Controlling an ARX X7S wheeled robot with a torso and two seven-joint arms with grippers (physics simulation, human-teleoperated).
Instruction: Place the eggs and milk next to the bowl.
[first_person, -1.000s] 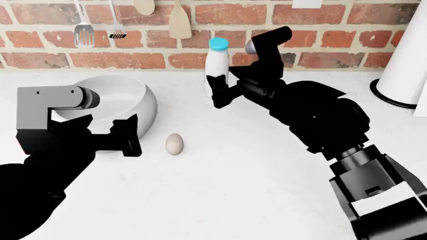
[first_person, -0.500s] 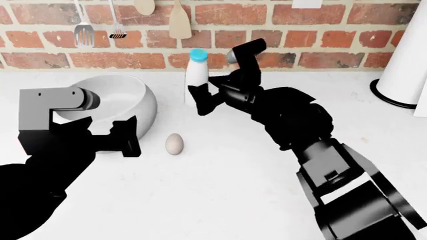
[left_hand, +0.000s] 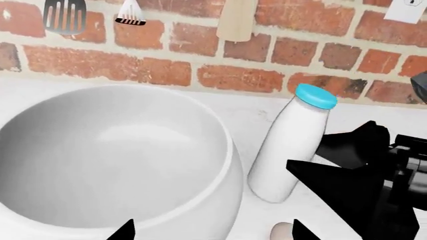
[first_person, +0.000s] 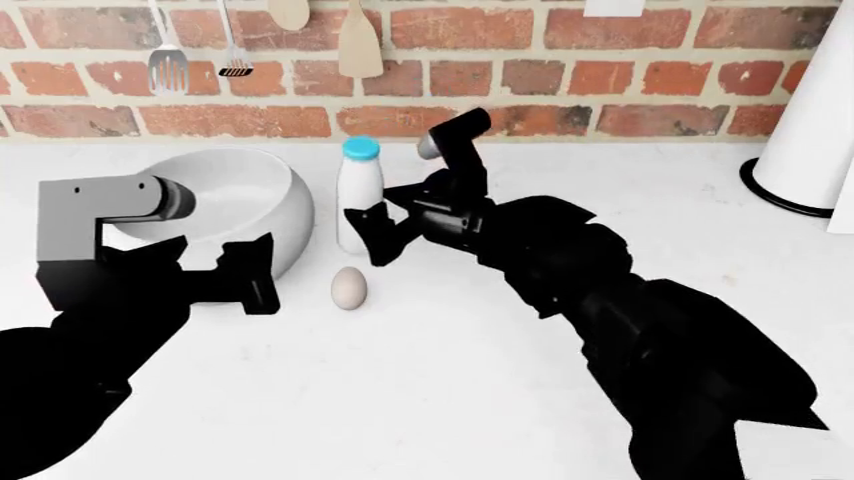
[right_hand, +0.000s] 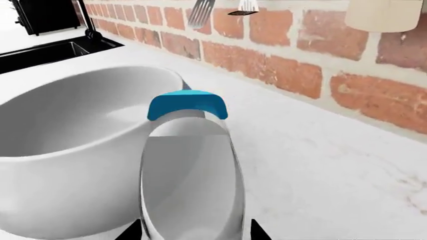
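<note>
Where the right jaws meet: clamped on the lower body of the milk (first_person: 358, 200), one finger on either side of the bottle.
Right gripper (first_person: 378, 225): reaching in from the right, jaws closed on the bottle near its base.
Milk: upright or nearly so, light blue cap on top, just beside the right flank of the bowl (first_person: 260, 195); whether touching the bowl or resting on the tabletop (first_person: 467, 400), cannot tell.
Milk in the right wrist view (right_hand: 190, 170): filling the middle, bowl (right_hand: 60, 150) close behind and to its side.
Milk in the left wrist view (left_hand: 288, 150): standing next to the bowl (left_hand: 133, 165), right arm dark beside it.
Left gripper (first_person: 220, 280): jaws spread apart, holding nothing, in front of the bowl toward the tabletop's near-left side.
Pale egg (first_person: 348, 287): lying on the tabletop just in front of the milk, near the bowl's front right, apart from both grippers.
Orange-brown egg: not seen.
Bowl: toward the tabletop's back-left, near the brick wall (first_person: 561, 70).
Paper-towel roll (first_person: 814, 130): at the tabletop's far right edge.
</note>
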